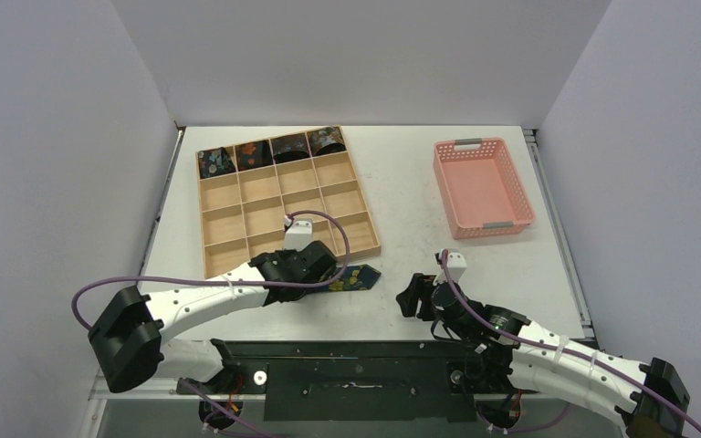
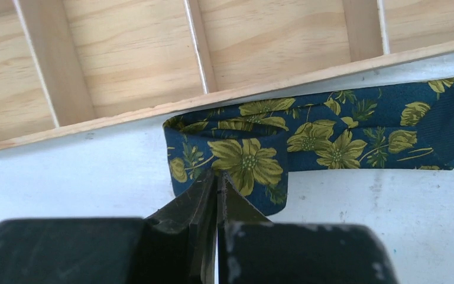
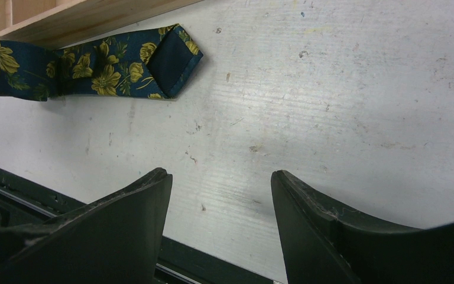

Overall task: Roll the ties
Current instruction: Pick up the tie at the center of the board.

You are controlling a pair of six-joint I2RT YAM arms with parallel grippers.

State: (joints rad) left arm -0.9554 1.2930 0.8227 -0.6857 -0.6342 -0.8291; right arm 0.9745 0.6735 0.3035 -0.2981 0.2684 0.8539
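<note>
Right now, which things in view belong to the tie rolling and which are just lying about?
Job: yellow-flowered tie; left gripper, jaws shut above the tie's folded end; right gripper, jaws open; four rolled ties in the wooden tray.
Lying about: pink basket.

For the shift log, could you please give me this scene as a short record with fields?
wooden tray: four rolled ties in its far row, the other visible compartments bare
loose tie: yellow floral print, lying on the table along the tray's near rim, one end folded over
left end effector: shut, tips above the tie's folded end, not gripping it
right end effector: open over bare table, holding nothing
pink basket: right of the tray, nothing inside
</note>
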